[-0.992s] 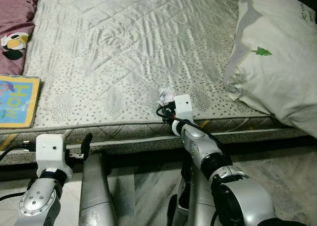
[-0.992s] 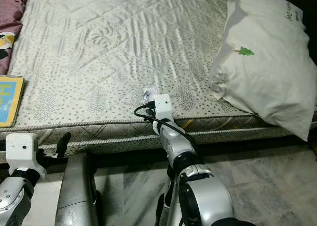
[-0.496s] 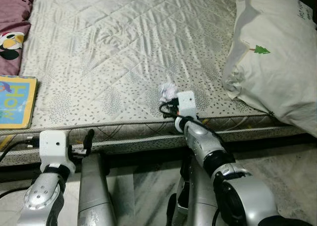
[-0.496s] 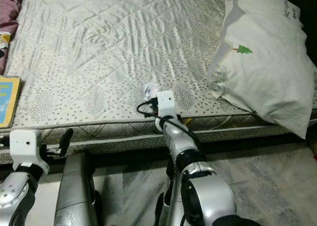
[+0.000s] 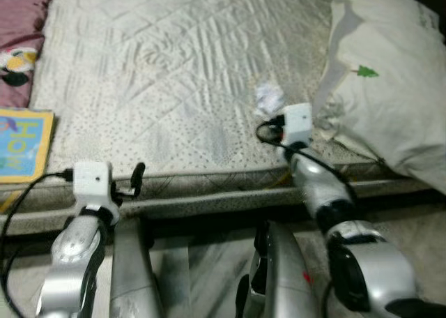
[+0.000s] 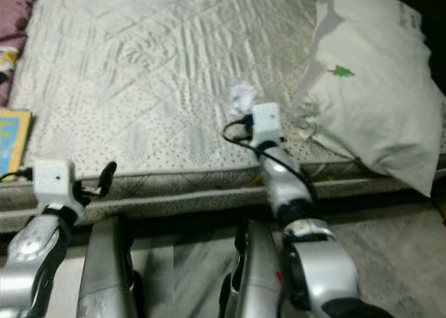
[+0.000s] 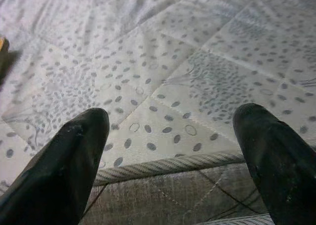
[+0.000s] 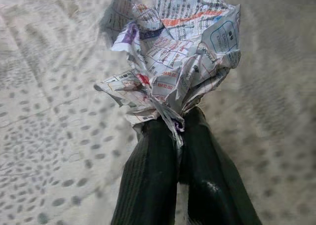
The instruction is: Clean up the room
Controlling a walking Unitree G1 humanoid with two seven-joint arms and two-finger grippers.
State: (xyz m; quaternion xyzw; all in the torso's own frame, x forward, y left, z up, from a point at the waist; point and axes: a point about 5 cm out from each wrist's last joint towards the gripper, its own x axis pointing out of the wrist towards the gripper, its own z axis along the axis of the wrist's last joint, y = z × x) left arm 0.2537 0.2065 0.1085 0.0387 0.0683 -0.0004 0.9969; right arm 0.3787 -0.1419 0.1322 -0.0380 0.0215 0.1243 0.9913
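Right gripper point(image 8: 178, 136) pinched tight on crumpled printed paper point(image 8: 173, 52), mattress point(image 5: 174, 88) beneath it, white pillow point(image 5: 390, 102) just beside, left gripper point(image 7: 170, 136) spread wide at mattress edge

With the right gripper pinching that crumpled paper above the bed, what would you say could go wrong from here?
The right gripper holds the crumpled paper by one thin pinched edge, so the ball may tear free or slip out and fall back onto the mattress. The white pillow lies close beside that arm, so a swing to the right might snag or drag it. The left gripper hovers open at the mattress edge and may catch its piping.
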